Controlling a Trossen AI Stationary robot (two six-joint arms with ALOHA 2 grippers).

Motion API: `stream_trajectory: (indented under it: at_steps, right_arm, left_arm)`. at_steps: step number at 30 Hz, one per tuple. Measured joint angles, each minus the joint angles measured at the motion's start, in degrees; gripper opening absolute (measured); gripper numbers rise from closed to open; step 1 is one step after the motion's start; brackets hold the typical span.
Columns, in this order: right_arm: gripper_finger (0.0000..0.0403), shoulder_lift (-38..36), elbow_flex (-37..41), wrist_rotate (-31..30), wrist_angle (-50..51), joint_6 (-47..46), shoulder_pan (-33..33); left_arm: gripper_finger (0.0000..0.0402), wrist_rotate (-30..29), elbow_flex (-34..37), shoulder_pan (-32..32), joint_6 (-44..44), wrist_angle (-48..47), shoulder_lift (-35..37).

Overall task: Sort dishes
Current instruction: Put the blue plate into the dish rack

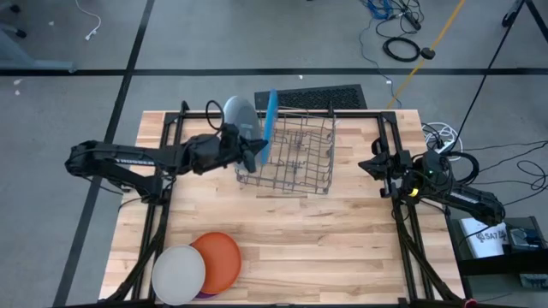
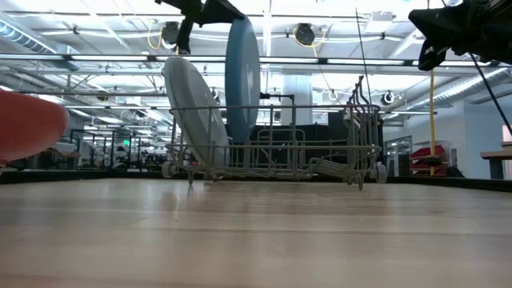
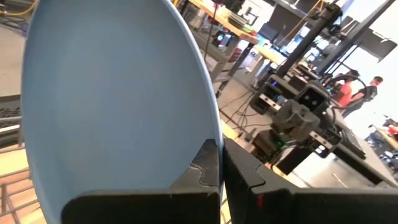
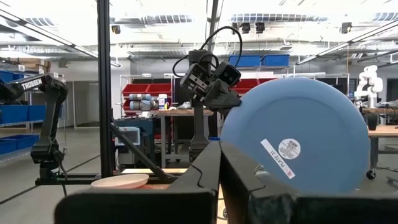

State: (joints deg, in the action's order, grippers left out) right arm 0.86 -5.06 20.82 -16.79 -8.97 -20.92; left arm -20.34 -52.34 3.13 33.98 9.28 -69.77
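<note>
My left gripper (image 1: 256, 151) is shut on a large blue plate (image 1: 271, 125), which stands on edge over the left end of the grey wire dish rack (image 1: 295, 158). The low view shows the blue plate (image 2: 242, 80) upright with its lower part below the rack's top wire. A pale grey plate (image 1: 237, 113) leans in the rack's left end. An off-white plate (image 1: 177, 274), an orange plate (image 1: 219, 257) and a purple plate's edge (image 1: 205, 293) lie overlapping near the table's near left corner. My right gripper (image 1: 375, 165) waits shut at the right side. My left gripper pinches the blue plate's rim (image 3: 210, 138) between its two fingers, one on each face. In the right wrist view the hold is on the rim's upper part (image 4: 235, 106). The fingers come from the table's left, slanting down. The plate stays upright; I cannot tell whether its lower edge rests on the rack wires.
The rack (image 2: 272, 140) stands at the table's far middle with open slots to the right of the two plates. Bare wood spreads between the rack and the near edge. Black frame rails (image 1: 158, 205) run along both table sides.
</note>
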Motion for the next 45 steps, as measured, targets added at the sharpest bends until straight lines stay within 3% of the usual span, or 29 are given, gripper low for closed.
stream_trajectory:
  at_steps: [11, 16, 22, 38, 45]
  right_arm:
    - [0.0004, 0.0, 0.0, 0.0, 0.0, 0.0, 0.0]
    - [0.0004, 0.0, 0.0, 0.0, 0.0, 0.1, 0.0]
    - [0.0004, 0.0, 0.0, 0.0, 0.0, 0.1, 0.0]
    - [0.0004, 0.0, 0.0, 0.0, 0.5, 0.1, 0.0]
    - [0.0004, 0.0, 0.0, 0.0, 1.1, 0.2, 0.0]
  left_arm:
    - [0.0, 0.6, 0.1, 1.1, 0.2, 0.3, -0.5]
    - [0.0, 0.6, 3.5, 2.0, 3.0, 0.8, -0.4]
    - [0.0, 1.1, 7.8, 3.0, 4.1, 7.9, -0.4]
    - [0.0, 5.3, 7.9, 5.3, 4.6, 7.2, -2.6]
    - [0.0032, 4.6, 7.9, 5.3, 4.6, 7.4, -2.6]
